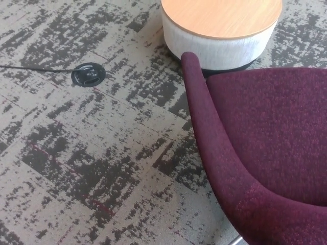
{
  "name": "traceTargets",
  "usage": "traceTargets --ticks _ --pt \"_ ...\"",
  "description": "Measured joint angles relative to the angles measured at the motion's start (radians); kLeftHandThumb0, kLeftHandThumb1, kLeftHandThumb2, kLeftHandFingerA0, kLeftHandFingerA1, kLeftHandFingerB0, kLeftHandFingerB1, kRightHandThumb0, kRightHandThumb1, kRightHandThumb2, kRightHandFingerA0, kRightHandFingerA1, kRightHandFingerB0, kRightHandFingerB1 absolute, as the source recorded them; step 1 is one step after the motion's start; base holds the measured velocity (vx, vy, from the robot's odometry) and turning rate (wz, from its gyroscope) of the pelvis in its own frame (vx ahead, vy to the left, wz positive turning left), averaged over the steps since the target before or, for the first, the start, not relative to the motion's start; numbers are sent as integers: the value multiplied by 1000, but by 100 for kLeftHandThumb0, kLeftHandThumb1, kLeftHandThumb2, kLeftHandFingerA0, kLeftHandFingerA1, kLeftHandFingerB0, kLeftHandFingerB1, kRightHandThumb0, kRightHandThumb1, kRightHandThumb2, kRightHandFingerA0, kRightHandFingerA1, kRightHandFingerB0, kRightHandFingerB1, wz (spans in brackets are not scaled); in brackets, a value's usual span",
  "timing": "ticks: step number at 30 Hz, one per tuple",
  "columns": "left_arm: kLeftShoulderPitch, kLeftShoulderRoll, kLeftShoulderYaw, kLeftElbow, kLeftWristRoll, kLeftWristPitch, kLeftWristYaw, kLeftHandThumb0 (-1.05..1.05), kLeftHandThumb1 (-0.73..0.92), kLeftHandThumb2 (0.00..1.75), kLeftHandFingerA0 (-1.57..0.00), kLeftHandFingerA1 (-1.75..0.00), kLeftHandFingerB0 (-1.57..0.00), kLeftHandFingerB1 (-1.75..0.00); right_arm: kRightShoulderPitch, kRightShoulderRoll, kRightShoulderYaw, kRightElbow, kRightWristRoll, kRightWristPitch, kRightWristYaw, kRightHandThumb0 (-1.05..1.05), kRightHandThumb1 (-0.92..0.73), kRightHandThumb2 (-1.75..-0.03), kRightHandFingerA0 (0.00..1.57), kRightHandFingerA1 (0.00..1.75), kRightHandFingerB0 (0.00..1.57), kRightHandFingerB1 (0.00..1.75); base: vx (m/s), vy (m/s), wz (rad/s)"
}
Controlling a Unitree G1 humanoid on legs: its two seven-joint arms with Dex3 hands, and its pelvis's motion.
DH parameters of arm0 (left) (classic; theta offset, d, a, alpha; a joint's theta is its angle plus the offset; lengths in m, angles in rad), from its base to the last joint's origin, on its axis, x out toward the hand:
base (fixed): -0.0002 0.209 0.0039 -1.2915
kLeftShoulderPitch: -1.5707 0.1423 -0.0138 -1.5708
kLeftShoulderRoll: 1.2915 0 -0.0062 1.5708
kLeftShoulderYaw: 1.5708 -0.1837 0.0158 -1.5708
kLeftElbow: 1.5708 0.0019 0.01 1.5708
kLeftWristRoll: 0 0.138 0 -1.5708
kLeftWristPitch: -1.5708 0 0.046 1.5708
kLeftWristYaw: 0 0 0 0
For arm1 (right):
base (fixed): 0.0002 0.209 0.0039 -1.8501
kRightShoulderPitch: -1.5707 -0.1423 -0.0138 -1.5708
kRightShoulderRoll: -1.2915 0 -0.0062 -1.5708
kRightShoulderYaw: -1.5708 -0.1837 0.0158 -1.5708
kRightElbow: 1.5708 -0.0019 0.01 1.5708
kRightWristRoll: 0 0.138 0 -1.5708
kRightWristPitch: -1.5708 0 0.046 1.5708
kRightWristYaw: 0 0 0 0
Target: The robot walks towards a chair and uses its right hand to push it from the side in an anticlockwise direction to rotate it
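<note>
Neither robot hand shows from the head camera at this moment. No left arm comes in from the picture's left, no right arm from its right; no forearm, wrist or finger reaches into the frame at any edge. The pose of the arms, and whether either robot hand is open or closed, cannot be told from this downward view.
</note>
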Motion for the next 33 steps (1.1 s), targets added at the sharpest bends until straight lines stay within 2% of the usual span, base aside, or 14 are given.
traceTargets --ticks 4,5,6,9,11,12,13,14,20,22,23,24,31,33 --pt "2 -1 3 0 0 0 -2 -84 69 77 -33 -51 -27 -36 59 81 -55 -170 37 23 -9 -99 -77 -101 0 0 0 4 0 0 0" --pt "1 -2 3 -1 0 0 -2 -86 69 78 -35 -51 -29 -37 69 96 -64 -200 42 28 -13 -86 -86 -66 0 0 0 0 0 0 0" --pt "1 -2 3 -1 0 0 -2 -85 69 76 -35 -51 -29 -37 81 117 -76 -248 47 34 -18 -105 -75 -106 0 4 0 3 0 0 0" --pt "-3 -4 3 -1 0 0 -2 -81 79 65 -35 -38 -25 -30 94 163 -115 -371 53 44 -39 -89 -69 -97 0 0 0 2 0 0 0" --pt "-5 -6 3 -2 0 0 -1 -81 62 96 -22 -47 -14 -41 93 185 -146 -462 55 47 -53 -76 -76 -84 0 0 0 0 0 0 0" --pt "-6 -7 3 -2 0 0 -1 -80 78 64 -30 -35 -20 -28 90 189 -158 -505 54 48 -58 -94 -75 -104 0 5 0 5 0 0 0" --pt "-7 -9 3 -2 0 0 -1 -81 62 98 -23 -48 -12 -41 87 193 -172 -551 53 49 -63 -93 -71 -101 0 7 0 5 0 0 0" --pt "-8 -10 3 -2 0 0 -1 -81 78 64 -29 -40 -20 -29 84 195 -179 -581 53 50 -66 -96 -70 -96 0 11 0 0 0 0 0" --pt "-24 -13 6 -2 0 0 -2 -83 79 64 -29 -48 -21 -32 35 193 -202 -847 38 83 -71 -94 -70 -106 0 13 0 10 0 0 0" --pt "-28 -13 10 -2 -1 1 -3 -87 64 101 -26 -56 -15 -45 15 186 -193 -923 24 103 -67 -103 -73 -108 0 5 0 5 0 0 0" --pt "-29 -13 11 -2 -1 1 -3 -84 64 103 -25 -56 -12 -44 6 183 -186 -952 18 112 -64 -92 -84 -64 0 0 0 0 0 0 0" --pt "-31 -13 13 -2 -2 1 -4 -83 81 65 -28 -50 -19 -33 -5 180 -177 -982 9 121 -61 -105 -73 -109 0 28 0 25 0 0 0" --pt "-47 -12 23 -2 -4 1 -7 -86 65 102 -27 -57 -17 -45 -167 179 18 -1142 -118 202 -4 -103 -69 -108 0 67 0 54 0 0 0" --pt "-49 -13 26 -2 -4 1 -8 -84 80 64 -34 -50 -24 -32 -215 187 83 -1149 -155 222 12 -103 -69 -108 0 71 0 57 0 0 0"
